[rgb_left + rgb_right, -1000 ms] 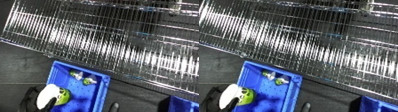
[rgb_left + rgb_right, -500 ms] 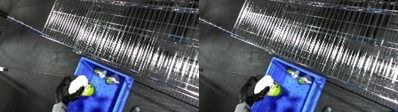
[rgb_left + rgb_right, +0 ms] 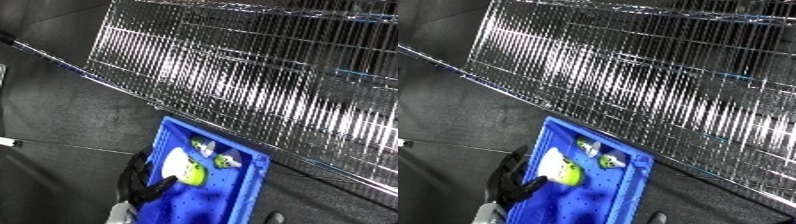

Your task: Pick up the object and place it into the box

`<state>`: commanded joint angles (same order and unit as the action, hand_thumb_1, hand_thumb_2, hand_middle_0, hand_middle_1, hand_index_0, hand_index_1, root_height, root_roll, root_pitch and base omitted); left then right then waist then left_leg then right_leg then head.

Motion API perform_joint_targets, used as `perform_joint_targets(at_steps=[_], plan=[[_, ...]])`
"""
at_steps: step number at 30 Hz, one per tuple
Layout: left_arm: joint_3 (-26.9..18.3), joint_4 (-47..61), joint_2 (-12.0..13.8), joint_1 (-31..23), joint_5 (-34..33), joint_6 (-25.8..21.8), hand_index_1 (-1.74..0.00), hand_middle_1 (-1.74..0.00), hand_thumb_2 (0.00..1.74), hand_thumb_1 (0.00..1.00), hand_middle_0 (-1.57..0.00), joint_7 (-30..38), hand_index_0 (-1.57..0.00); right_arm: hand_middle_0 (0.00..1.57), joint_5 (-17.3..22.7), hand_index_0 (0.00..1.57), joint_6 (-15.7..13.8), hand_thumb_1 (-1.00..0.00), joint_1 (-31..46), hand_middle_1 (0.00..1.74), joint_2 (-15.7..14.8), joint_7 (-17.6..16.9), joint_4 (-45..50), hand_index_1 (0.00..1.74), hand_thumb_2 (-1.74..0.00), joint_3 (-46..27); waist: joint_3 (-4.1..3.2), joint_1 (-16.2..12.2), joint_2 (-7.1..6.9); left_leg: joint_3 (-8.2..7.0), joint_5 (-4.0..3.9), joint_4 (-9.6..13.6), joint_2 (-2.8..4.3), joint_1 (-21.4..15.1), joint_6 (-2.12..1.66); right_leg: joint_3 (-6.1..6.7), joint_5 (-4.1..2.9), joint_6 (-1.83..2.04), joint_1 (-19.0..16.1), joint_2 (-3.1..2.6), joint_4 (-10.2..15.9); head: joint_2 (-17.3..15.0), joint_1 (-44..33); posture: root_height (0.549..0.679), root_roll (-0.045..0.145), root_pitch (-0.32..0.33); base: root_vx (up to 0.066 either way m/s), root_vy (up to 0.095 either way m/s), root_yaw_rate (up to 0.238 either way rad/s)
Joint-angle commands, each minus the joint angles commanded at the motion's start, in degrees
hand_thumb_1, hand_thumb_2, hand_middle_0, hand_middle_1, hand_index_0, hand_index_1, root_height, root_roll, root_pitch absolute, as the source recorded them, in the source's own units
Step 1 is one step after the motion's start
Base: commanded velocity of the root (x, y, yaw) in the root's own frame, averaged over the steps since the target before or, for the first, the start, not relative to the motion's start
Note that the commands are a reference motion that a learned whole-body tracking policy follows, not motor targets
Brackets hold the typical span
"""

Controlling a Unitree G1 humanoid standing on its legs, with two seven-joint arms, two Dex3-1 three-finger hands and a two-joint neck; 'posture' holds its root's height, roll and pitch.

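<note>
A blue bin (image 3: 253,187) sits on the dark floor in front of a wire cage. Inside it, my left hand (image 3: 142,180) comes up from the lower edge along the bin's left wall. Its black fingers and thumb are spread open to the left of a white and yellow-green object (image 3: 185,170), which is low inside the bin. I cannot tell whether the object rests on the bin's floor. Two small green and white items (image 3: 218,155) lie near the bin's far wall. My right hand does not show.
A large shiny wire cage (image 3: 266,75) fills the upper and right part of the view, close behind the bin. Dark floor (image 3: 62,125) spreads to the left. A small grey tip (image 3: 277,218) pokes in at the lower edge.
The whole picture has tilted and shifted, so the camera has moved. My left hand stays in the bin with the white and green object.
</note>
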<state>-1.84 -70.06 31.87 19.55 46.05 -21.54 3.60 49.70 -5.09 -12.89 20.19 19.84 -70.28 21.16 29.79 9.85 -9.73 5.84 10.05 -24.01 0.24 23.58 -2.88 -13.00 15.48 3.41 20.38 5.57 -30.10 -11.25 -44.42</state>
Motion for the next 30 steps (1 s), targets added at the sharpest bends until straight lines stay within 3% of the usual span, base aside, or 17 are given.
perform_joint_targets(at_steps=[7,12,17,22,25,30], plan=[[1.2,-0.4,-0.6,0.1,-1.0,1.7,0.0,0.0,0.0,0.0,0.0,0.8,0.0,0.0,-0.2,0.0,0.1,0.0,0.1,0.0,-0.6,0.3,0.4,0.0,0.0,0.1,0.0,-0.2,0.0,0.04,-0.53,1.4,0.12,-0.5,-0.22,0.11,-0.48,0.44,-0.6,0.07,1.4,-1.6,1.0,0.659,0.021,0.105,0.034,-0.024,0.01],[2.7,-0.7,-1.7,0.2,0.4,4.2,0.0,0.0,0.0,0.0,0.0,-2.9,0.0,0.0,0.4,0.0,-0.3,0.0,-0.1,0.0,-0.7,0.0,0.9,0.0,0.0,0.1,0.0,-0.7,0.37,-0.02,-0.99,2.7,0.06,-1.3,-0.35,0.07,-0.92,0.69,-0.9,0.04,2.6,-2.7,3.6,0.66,0.023,0.109,0.014,-0.036,0.013],[4.4,-0.5,-2.8,-0.5,1.7,4.6,0.0,0.0,0.0,0.0,0.0,-8.6,0.0,0.0,0.0,0.0,-1.0,0.0,-0.6,0.0,-0.3,-0.6,1.6,0.0,0.0,-0.5,0.0,-1.4,1.25,-0.37,-0.49,1.8,-0.05,-1.5,-0.23,0.37,-0.88,0.68,-0.9,0.09,2.4,-3.4,6.2,0.66,0.025,0.106,-0.003,-0.007,-0.104],[5.8,1.0,-4.7,-1.0,5.4,6.3,0.0,0.0,0.0,0.0,0.0,-11.2,0.0,0.0,0.0,0.0,-1.2,0.0,-1.5,0.0,0.4,-2.2,2.6,0.0,0.0,-1.0,0.0,-2.2,2.71,-0.87,-0.06,0.2,-0.65,-1.0,-0.04,1.09,-0.84,0.59,-0.1,0.33,1.5,-3.7,6.3,0.659,0.03,0.103,-0.015,0.041,-0.127],[6.7,2.1,-5.6,-0.8,5.5,7.3,0.0,0.0,0.0,0.0,0.0,-12.4,0.0,0.0,-0.3,0.0,-1.4,0.0,-1.9,0.0,0.4,-2.5,3.0,0.0,0.0,-1.4,0.0,-2.6,3.22,-1.23,0.29,-0.9,-0.88,-0.2,0.15,1.42,-1.08,0.64,0.8,0.39,1.0,-4.3,9.3,0.658,0.029,0.105,-0.025,-0.002,-0.124],[9.5,3.7,-6.7,-0.1,1.6,9.3,0.0,0.0,0.0,0.0,0.0,-13.2,0.0,0.0,-0.1,0.0,-1.7,0.0,-3.5,0.0,0.1,-3.1,3.6,0.0,0.0,-1.3,0.0,-3.3,4.12,-1.8,0.47,-1.7,-1.07,0.5,0.24,2.15,-1.66,0.82,2.0,0.02,0.6,-5.4,15.9,0.658,0.029,0.111,-0.034,0.002,-0.129]])
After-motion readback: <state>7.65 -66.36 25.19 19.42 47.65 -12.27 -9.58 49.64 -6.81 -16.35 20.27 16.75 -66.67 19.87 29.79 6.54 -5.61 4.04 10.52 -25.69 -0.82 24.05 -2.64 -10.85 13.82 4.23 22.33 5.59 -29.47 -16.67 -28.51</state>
